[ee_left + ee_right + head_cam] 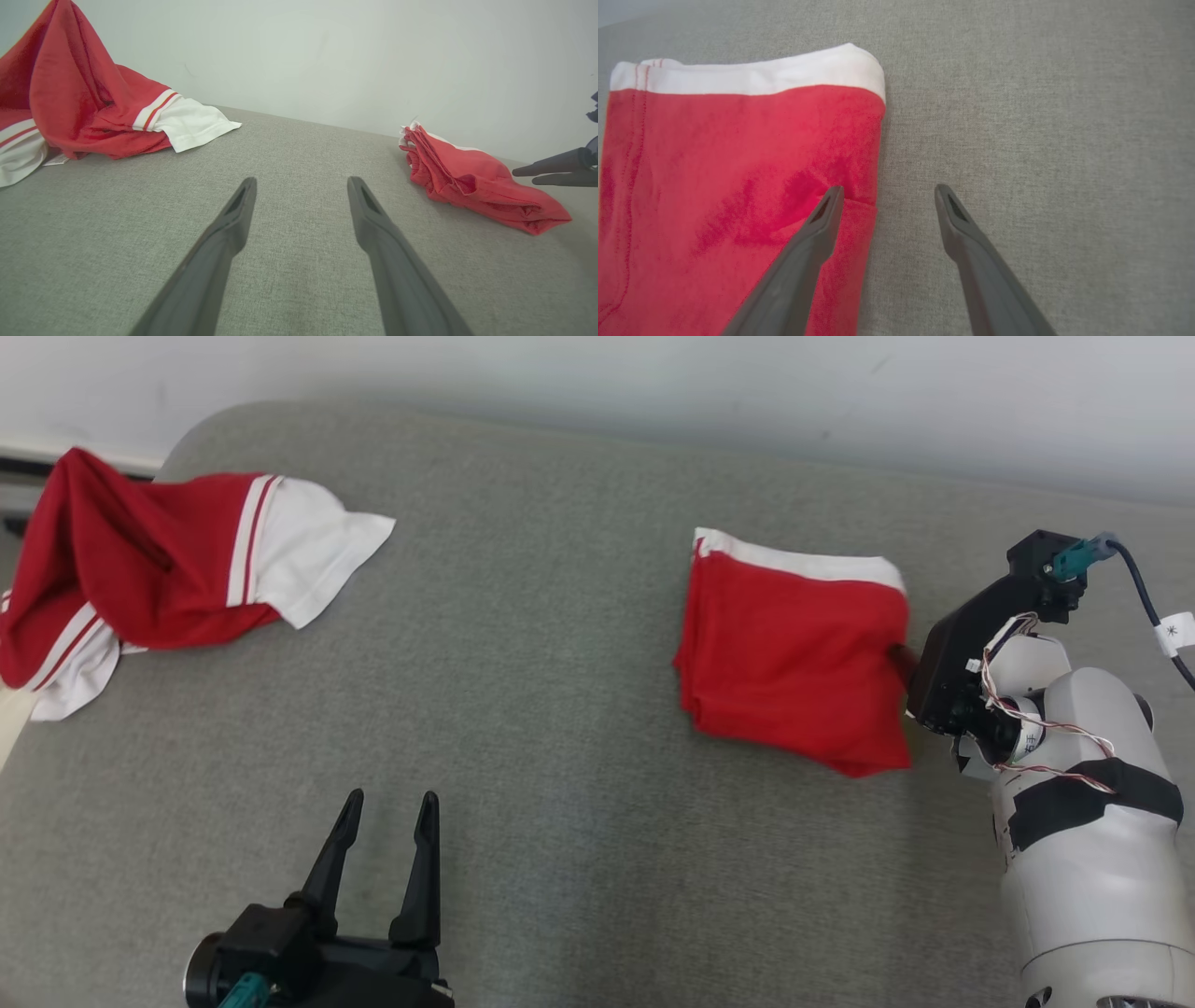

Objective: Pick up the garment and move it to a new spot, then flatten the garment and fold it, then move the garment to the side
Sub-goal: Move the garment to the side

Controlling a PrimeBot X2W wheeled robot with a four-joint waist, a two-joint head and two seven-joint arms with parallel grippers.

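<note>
A crumpled red-and-white garment (159, 569) lies at the left edge of the grey cushion (560, 803), before a white wall (653, 383).

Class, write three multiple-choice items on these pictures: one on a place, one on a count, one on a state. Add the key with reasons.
1. On the grey fabric surface, the folded red garment lies: A) left; B) right; C) near middle.
2. Garments on the surface: A) one; B) two; C) three.
3. The right hand is: A) open; B) shut on cloth; C) holding a hanger.
Key: 1 B, beside the right hand; 2 B, a crumpled red-and-white garment lies left; 3 A, its jaws stand apart, gripping nothing.
</note>
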